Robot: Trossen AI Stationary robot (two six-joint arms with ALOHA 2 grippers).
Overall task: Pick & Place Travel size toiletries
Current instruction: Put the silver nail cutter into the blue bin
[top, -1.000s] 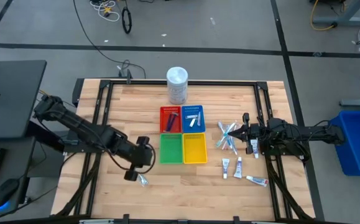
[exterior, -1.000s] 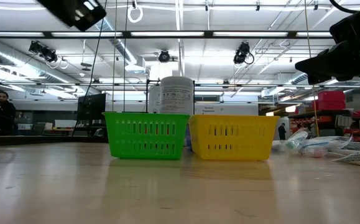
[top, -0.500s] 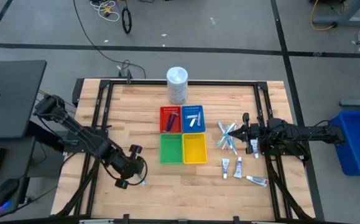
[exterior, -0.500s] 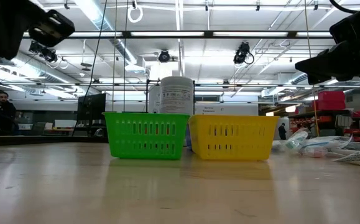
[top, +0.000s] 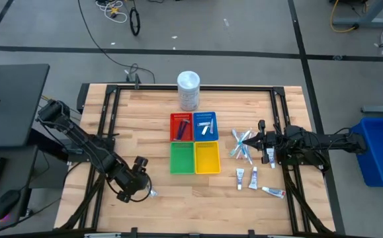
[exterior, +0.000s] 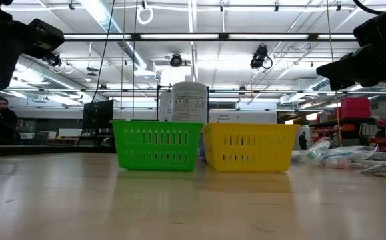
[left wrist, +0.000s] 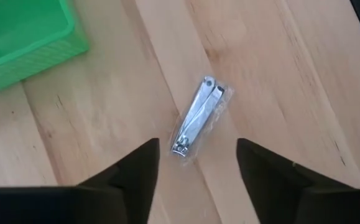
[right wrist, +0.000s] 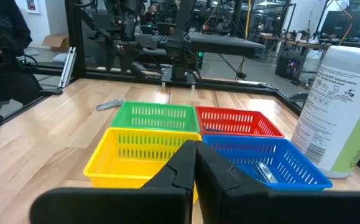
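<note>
Left claw [left wrist: 197, 163] wide above bagged nail clipper [left wrist: 196, 117], straddling for pickup; green tray [left wrist: 19, 34] at 10 o'clock | right claw [right wrist: 195, 163] shut, waiting

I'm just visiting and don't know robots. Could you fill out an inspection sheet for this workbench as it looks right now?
Surface: wooden table, dark frame around it.
Job's things: wrapped nail clipper lying loose on the wood; toothbrushes and small tubes by the right arm; items in the red tray and blue tray; green tray and yellow tray look empty.
Clutter: white tub at the far edge.
Grippers: left gripper open above the clipper; right gripper shut, waiting.
Cables: on the floor beyond the table.
Surroundings: workshop, a person far off.
</note>
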